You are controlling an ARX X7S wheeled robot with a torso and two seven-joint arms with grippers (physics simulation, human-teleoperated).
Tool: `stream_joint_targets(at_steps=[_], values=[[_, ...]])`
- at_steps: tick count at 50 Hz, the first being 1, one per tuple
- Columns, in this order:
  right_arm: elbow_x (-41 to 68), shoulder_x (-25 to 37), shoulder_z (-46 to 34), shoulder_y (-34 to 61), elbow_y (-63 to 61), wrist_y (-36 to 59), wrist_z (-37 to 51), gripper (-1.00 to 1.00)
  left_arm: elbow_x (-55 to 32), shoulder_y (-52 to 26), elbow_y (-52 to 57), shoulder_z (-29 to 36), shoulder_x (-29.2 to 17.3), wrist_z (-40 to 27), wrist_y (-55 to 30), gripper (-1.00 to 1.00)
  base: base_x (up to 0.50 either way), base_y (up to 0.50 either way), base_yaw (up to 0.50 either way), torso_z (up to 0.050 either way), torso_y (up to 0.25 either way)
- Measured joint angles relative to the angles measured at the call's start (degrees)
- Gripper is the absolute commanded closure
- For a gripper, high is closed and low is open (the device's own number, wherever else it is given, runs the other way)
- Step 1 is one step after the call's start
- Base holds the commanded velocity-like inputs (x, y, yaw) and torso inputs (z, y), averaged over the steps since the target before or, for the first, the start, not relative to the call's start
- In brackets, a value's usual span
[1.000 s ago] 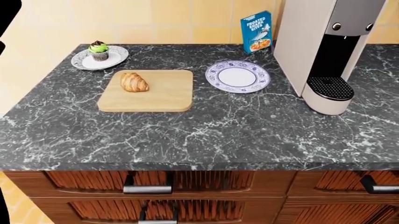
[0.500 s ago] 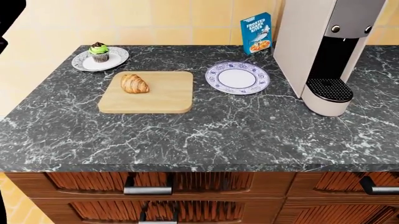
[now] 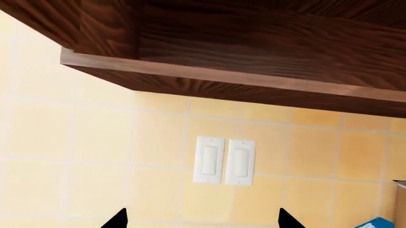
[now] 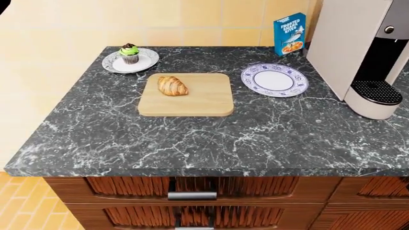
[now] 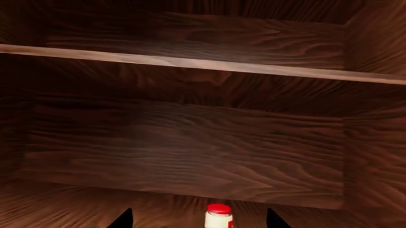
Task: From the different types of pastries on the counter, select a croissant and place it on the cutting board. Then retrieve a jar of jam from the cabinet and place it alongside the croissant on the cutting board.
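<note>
Jam jar (image 5: 219, 216) was seen standing upright on the cabinet (image 5: 190, 156) floor, well ahead of the spread tips of the right gripper (image 5: 198, 219) but not yet touched. It was judged rigid, smooth and likely slippery, best clasped across the pale body below the red lid. The left gripper (image 3: 201, 219) was also spread, pinching nothing. The croissant (image 4: 172, 86) was found lying on the cutting board (image 4: 204, 98).
</note>
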Motion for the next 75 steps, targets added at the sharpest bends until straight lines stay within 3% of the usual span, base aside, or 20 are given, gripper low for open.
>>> stream_joint_targets(at_steps=[18,31,48,75], values=[[-7.17,0.75,1.26,0.03,-3.95,4.20,-2.32,-1.00,4.70,-3.09,-8.77,4.18,-0.70,5.51,5.27,-1.00,0.00,0.00,0.00,0.000,0.000],[-10.61,1.29,1.67,0.05,-7.26,6.58,-4.55,-1.00,8.80,-9.71,-15.60,8.49,-4.69,10.58,4.92,-1.00,0.00,0.00,0.00,0.000,0.000],[-11.33,1.49,1.98,0.05,-8.99,8.04,-5.06,-1.00,10.60,-12.75,-17.44,8.36,-9.93,10.00,2.08,-1.00,0.09,0.00,0.00,0.000,0.000],[-9.44,1.79,2.13,0.05,-8.00,11.88,-4.53,-1.00,11.94,-14.57,-18.23,9.40,-10.67,10.06,2.24,-1.00,0.14,0.00,0.00,0.000,0.000]])
